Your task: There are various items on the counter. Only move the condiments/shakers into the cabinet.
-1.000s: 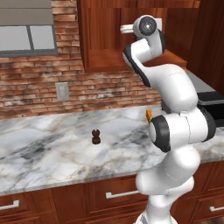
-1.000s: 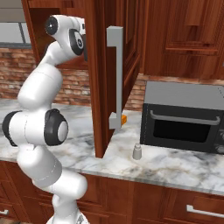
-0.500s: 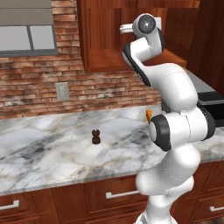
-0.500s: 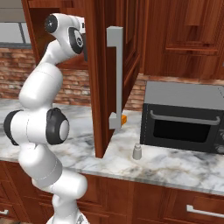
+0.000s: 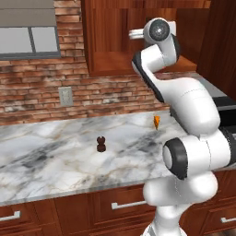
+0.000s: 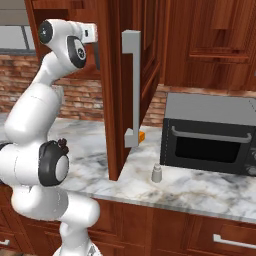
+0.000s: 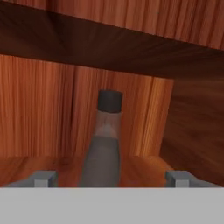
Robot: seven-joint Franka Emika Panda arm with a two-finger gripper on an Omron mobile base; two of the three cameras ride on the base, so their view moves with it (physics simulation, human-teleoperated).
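Hand view: a tall slender dark grey bottle (image 7: 103, 148) with black cap stands on grainy red-brown wooden cabinet (image 7: 39, 127) shelf, between the gripper (image 7: 111, 178)'s spread jaws, untouched.

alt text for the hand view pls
A tall dark grey bottle with a black cap stands upright on the red-brown wooden cabinet shelf, between the open gripper tips, which stand wide apart on either side of it.

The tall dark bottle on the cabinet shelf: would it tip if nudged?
Probably. The bottle is tall and slender, narrowing to a dark cap, and looks easy to tip. It stands between the open gripper tips on the cabinet shelf; a sideways brush could topple it.
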